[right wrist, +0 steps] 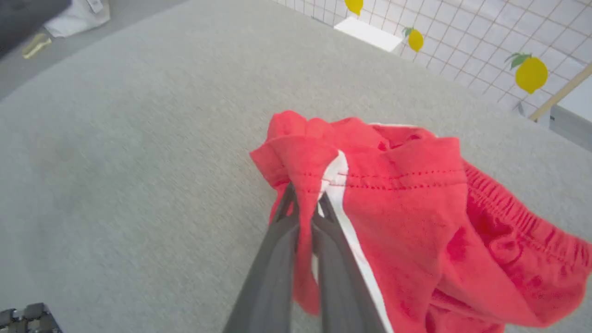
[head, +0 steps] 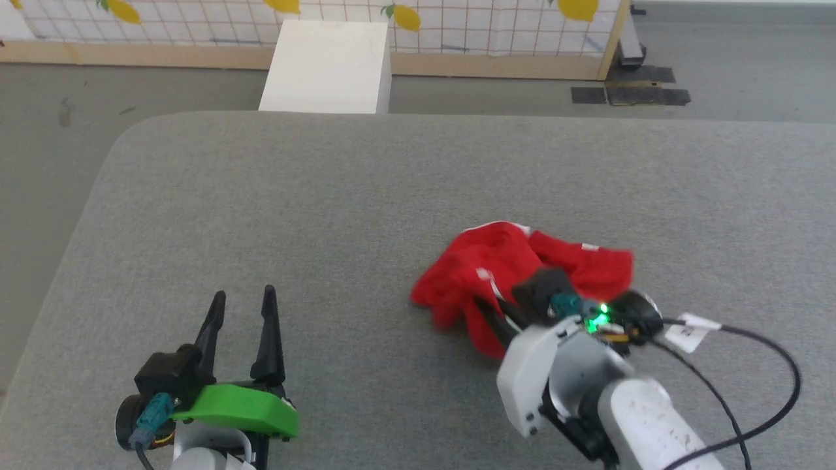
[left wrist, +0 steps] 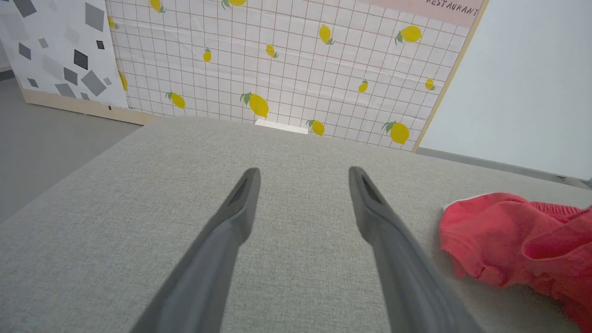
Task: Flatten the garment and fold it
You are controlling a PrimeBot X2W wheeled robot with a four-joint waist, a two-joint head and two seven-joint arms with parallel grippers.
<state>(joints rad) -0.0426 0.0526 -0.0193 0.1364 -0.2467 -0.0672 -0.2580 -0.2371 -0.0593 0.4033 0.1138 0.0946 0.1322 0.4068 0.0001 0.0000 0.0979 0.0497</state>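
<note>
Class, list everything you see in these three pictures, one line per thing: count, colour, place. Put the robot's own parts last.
garment: one, red with white trim, crumpled right of centre on the padded surface
padded surface: one, grey, under the garment
box: one, white, beyond the surface's far edge
lemon panel: one, white grid with yellow lemons, at the back
floor patches: a few, black, far right
left gripper: one, dark, open, lower left
right gripper: one, dark, shut on the garment's hem

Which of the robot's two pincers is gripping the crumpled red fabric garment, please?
The right pincer: it is shut on a white-trimmed fold of the bright red fabric garment. The left pincer stands open, clear of it.
</note>
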